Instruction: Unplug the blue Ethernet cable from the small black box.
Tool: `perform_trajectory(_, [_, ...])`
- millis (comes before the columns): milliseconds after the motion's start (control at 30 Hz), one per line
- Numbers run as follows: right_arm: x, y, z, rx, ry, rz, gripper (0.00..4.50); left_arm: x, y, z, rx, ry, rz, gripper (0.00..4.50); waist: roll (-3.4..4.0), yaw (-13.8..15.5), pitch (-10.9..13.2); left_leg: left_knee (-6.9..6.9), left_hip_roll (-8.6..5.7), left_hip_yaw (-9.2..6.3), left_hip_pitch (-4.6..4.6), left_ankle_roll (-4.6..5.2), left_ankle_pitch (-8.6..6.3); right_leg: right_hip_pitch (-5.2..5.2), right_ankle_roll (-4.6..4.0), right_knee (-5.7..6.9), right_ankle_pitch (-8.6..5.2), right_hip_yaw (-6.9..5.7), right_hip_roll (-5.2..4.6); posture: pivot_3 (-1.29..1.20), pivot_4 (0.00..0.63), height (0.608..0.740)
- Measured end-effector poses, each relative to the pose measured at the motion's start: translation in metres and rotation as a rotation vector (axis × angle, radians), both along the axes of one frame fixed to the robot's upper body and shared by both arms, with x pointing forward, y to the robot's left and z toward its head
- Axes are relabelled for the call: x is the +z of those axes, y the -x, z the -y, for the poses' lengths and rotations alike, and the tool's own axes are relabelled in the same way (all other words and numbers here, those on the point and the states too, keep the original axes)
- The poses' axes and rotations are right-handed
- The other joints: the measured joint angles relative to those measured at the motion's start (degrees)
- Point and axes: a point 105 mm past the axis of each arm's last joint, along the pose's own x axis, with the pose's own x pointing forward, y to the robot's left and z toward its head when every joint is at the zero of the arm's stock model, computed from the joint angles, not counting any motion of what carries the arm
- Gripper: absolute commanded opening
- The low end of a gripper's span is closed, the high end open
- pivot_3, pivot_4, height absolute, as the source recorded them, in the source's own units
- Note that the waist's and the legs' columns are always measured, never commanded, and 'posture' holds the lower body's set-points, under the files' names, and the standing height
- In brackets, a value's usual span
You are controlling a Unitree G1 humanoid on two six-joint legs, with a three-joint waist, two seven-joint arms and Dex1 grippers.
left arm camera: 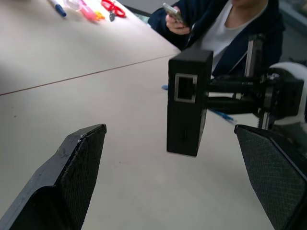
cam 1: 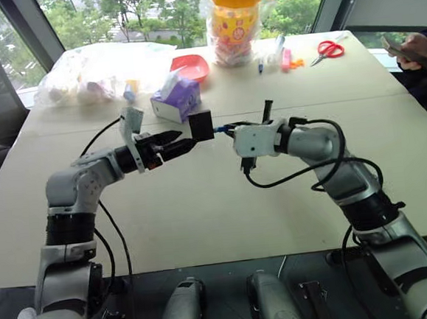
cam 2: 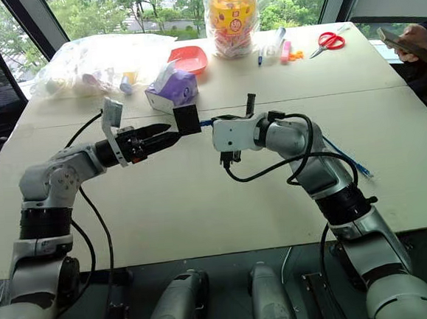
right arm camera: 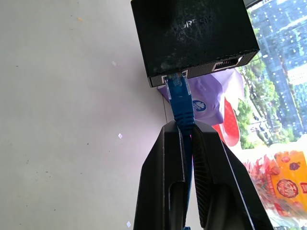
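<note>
Cable and box hang in mid-air above the table (cam 1: 203,219) in the left eye view: the small black box (cam 1: 201,125) dangles between the two grippers, and the blue Ethernet cable (cam 1: 226,128) runs from its side into the right gripper (cam 1: 232,131), pinched tight on it. The left gripper (cam 1: 185,143) points at the box from the other side, its dark tips just beside the box. Behind sits a purple tissue box (cam 1: 176,99), a red bowl (cam 1: 191,66), a yellow-lidded jar (cam 1: 235,21) and red scissors (cam 1: 329,48).

Right eye view now: same line-up, box in the middle, both grippers level with it, and more blue cord trailing over the table past the right forearm. A person's hand (cam 2: 411,43) holds a phone at the far right edge.

Left wrist view: its two black fingers (left arm camera: 76,172) stand wide apart, nothing between them touching. The box hangs ahead, an empty port facing the camera, right gripper behind it.

Right wrist view: fingers squeezed on the blue cord just below its plug, and that plug sits in the box's port, not out.
</note>
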Motion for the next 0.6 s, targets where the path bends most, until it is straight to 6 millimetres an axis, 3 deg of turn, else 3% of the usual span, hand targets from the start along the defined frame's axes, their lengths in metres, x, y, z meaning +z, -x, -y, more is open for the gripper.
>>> perform_trajectory(367, [-0.003,0.017,-0.018,0.078,0.021,0.031,0.03,0.005,0.006,0.004,-0.061,0.028,-0.035,4.50,-0.03,0.77,0.02,0.11,0.05,-0.05,-0.01,0.00,0.00,0.13,-0.01,-0.07,0.00,0.00,-0.06,0.00,0.150,0.740])
perform_trajectory(467, [0.000,0.020,-0.022,0.096,0.011,0.038,0.00,0.006,0.011,0.010,-0.099,0.012,-0.022,3.69,-0.02,0.72,0.01,0.10,0.05,-0.06,0.00,0.00,0.00,0.13,-0.01,-0.07,-0.01,0.00,-0.06,0.00,0.150,0.740])
perform_trajectory(600, [-0.001,0.020,-0.022,0.097,0.017,0.027,0.00,0.004,0.015,0.011,-0.120,0.010,-0.020,1.69,-0.02,0.70,0.02,0.10,0.06,-0.06,0.00,0.00,0.00,0.13,-0.01,-0.07,-0.01,0.00,-0.04,0.00,0.150,0.740])
